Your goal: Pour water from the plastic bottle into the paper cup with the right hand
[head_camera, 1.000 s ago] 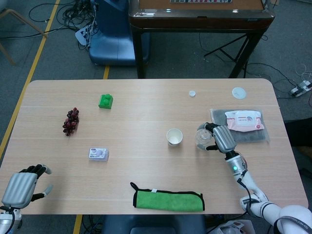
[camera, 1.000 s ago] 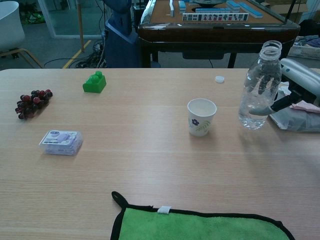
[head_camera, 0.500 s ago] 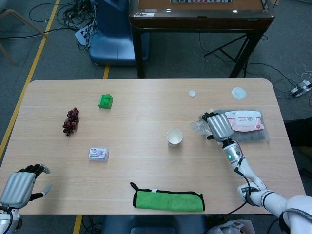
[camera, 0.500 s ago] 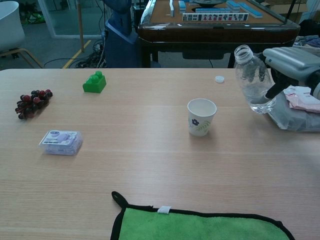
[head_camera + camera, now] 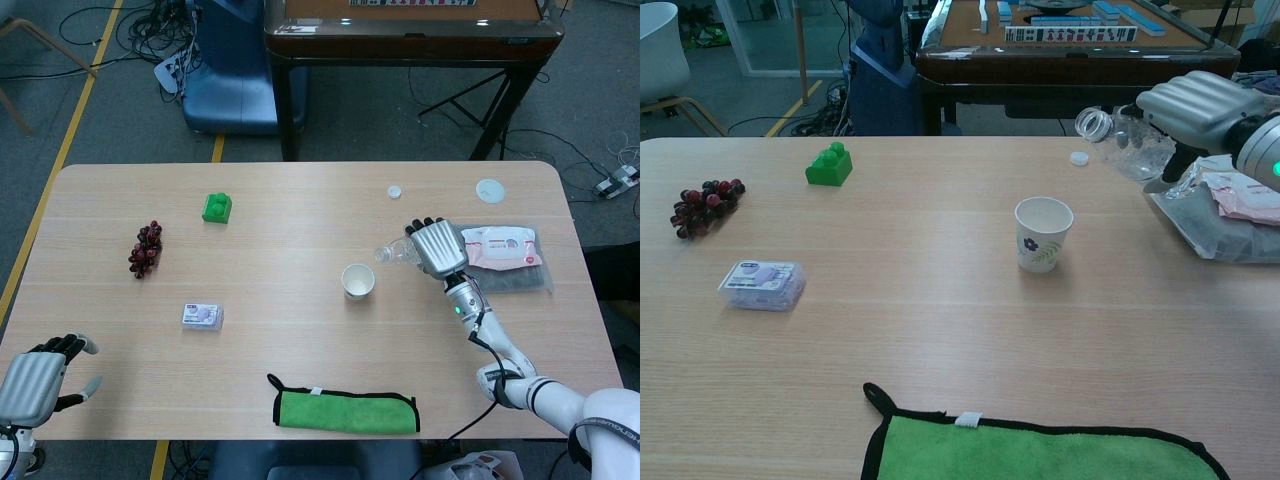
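Note:
My right hand (image 5: 436, 246) (image 5: 1188, 104) grips the clear plastic bottle (image 5: 398, 254) (image 5: 1123, 139) above the table. The bottle is uncapped, tipped well over to the left, and its open mouth points towards the paper cup. That white cup (image 5: 358, 281) (image 5: 1043, 233) with a leaf print stands upright near the table's middle, lower than the bottle's mouth and a little to its left. No water shows between bottle and cup. My left hand (image 5: 37, 375) hangs at the table's near left corner, holding nothing, fingers apart.
A wet-wipes pack (image 5: 502, 246) lies on a grey cloth (image 5: 515, 278) right of my hand. A small white cap (image 5: 395, 191) and a round lid (image 5: 489, 189) sit further back. Green brick (image 5: 217, 208), grapes (image 5: 146, 248), a small packet (image 5: 202, 316) and green towel (image 5: 345, 410) lie elsewhere.
My right hand has kept the bottle at about the same height, carried it back and left, and tipped it from upright to steeply leaning towards the cup. The left hand barely moved.

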